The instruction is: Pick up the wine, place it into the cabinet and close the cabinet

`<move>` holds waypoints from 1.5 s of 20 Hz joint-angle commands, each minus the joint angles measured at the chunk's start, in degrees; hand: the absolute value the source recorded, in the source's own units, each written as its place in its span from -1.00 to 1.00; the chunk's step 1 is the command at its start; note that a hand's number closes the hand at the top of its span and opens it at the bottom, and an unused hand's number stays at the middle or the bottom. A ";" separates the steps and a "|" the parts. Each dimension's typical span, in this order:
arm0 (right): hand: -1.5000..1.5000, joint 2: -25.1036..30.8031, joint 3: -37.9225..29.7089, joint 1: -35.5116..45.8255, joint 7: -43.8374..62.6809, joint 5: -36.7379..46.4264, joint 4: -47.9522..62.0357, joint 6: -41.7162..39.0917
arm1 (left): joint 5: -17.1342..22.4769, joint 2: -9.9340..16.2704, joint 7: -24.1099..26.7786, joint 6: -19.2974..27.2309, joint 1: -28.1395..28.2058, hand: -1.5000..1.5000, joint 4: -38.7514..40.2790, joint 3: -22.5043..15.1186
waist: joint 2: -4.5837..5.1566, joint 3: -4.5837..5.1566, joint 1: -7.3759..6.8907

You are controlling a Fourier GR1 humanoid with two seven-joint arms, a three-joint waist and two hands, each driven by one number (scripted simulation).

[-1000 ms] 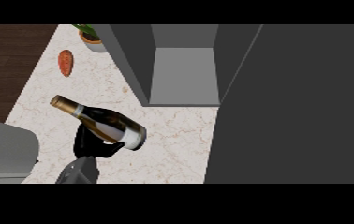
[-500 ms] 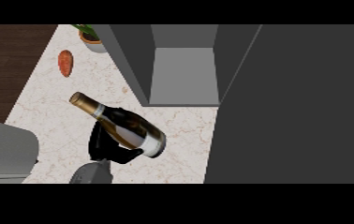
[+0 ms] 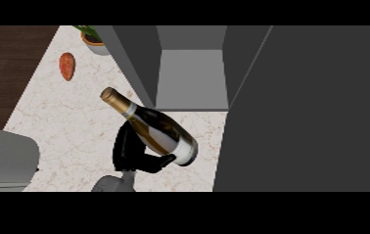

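A little left of the frame's centre, the wine bottle [image 3: 153, 130] lies tilted, its gold-foiled neck pointing to the upper left and its thick base toward the lower right, just left of the cabinet's [image 3: 192, 79] dark open door [image 3: 296, 115]. One black hand [image 3: 136, 152] shows beneath and beside it, rising from a grey forearm at the lower edge; its fingers curl round the lower half of the bottle, grasping it near the white band on the label. From this view alone I cannot tell which of the robot's two hands it is, since it comes in near the lower middle; the other hand shows nowhere. The cabinet stands open in the upper middle of the frame, its grey inner compartment visible between two side walls, and the bottle's neck lies just left of the compartment's lower left corner, outside it. The marbled counter [image 3: 65, 110] spreads across the left half. On it, in the upper left, lies an orange-red elongated vegetable [image 3: 67, 65], and further up, near the cabinet wall, stands a potted plant [image 3: 94, 39]. A pale grey object [image 3: 16, 159] sits at the lower left edge.
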State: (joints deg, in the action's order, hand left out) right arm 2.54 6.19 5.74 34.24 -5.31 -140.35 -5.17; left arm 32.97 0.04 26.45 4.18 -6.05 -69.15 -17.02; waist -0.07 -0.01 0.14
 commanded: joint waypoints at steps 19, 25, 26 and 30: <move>-1.00 -0.30 -1.10 -5.38 -2.56 -2.93 -2.57 -3.10 | 20.99 -0.04 13.69 14.18 -15.78 1.00 16.42 -15.89 | 0.09 0.03 0.62; -1.00 0.91 -5.05 2.79 1.34 -6.27 1.14 -1.21 | 20.66 -0.04 13.06 12.26 -20.99 1.00 21.29 -13.44 | 0.13 0.03 0.28; -1.00 0.32 -3.71 -1.38 -4.09 -5.11 3.24 -3.75 | 23.89 -0.04 12.55 13.27 -26.05 1.00 24.17 -13.18 | 0.21 0.03 0.70; -1.00 -1.28 0.30 3.84 3.36 -1.41 -0.56 1.40 | 27.70 -0.04 12.95 13.76 -30.85 1.00 29.20 -12.80 | 0.32 0.11 1.09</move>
State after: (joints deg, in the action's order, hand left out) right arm 1.88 4.66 3.45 31.12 -8.22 -138.67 -7.81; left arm 56.64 0.01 39.98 16.64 -31.44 -43.57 -29.68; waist 0.14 0.02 0.90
